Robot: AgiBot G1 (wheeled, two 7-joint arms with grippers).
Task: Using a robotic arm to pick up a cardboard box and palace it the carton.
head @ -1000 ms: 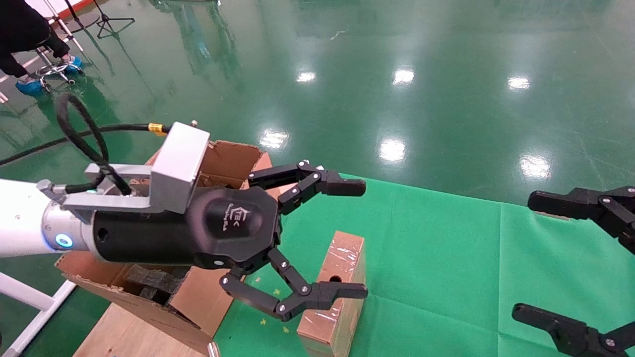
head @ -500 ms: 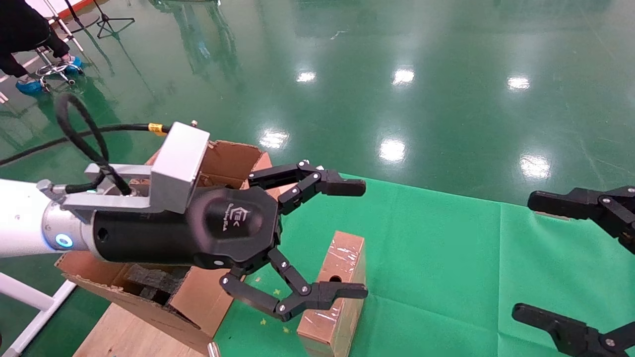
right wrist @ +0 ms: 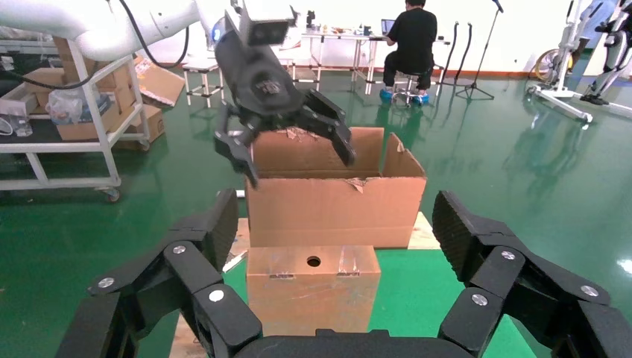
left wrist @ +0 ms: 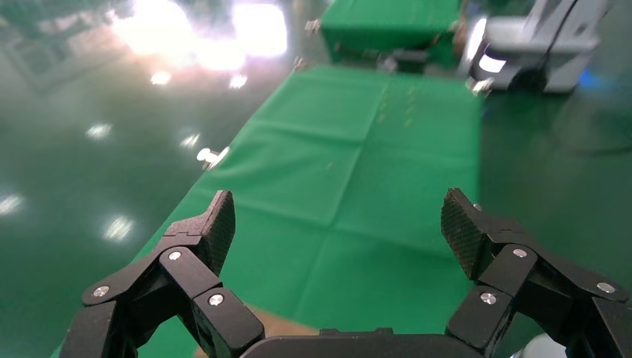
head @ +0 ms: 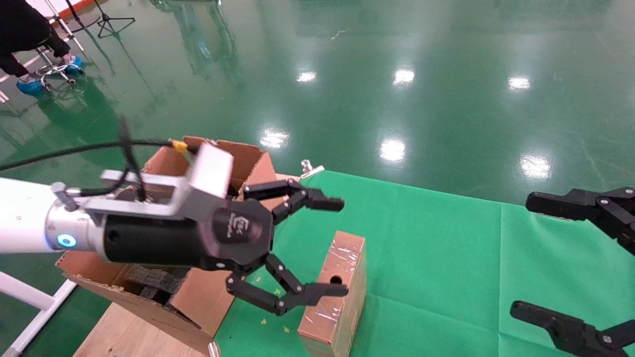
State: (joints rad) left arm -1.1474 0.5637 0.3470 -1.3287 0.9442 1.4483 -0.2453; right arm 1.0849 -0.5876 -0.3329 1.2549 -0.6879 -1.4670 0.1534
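Observation:
The cardboard box (head: 333, 292) stands on the green cloth, brown, taped, with a round hole in its top face. It also shows in the right wrist view (right wrist: 313, 292). The carton (head: 233, 154) stands to its left with torn flaps and dark foam inside, and shows in the right wrist view (right wrist: 335, 205). My left gripper (head: 340, 247), on the white robotic arm (head: 20, 223), is open and empty. It hovers above the box's left side, its lower finger in front of the box top. My right gripper (head: 528, 257) is open and empty at the far right.
The green cloth (head: 446, 258) covers the table. A wooden board (head: 129, 332) lies under the carton. A metal clip (head: 310, 168) sits at the cloth's far edge. A seated person (head: 25, 29) is at the far left, and shelves and boxes (right wrist: 67, 97) stand behind.
My left gripper has drawn back to the left and dropped a little, and its wrist has rolled. Its fingers stay open. The box and the right gripper have not moved.

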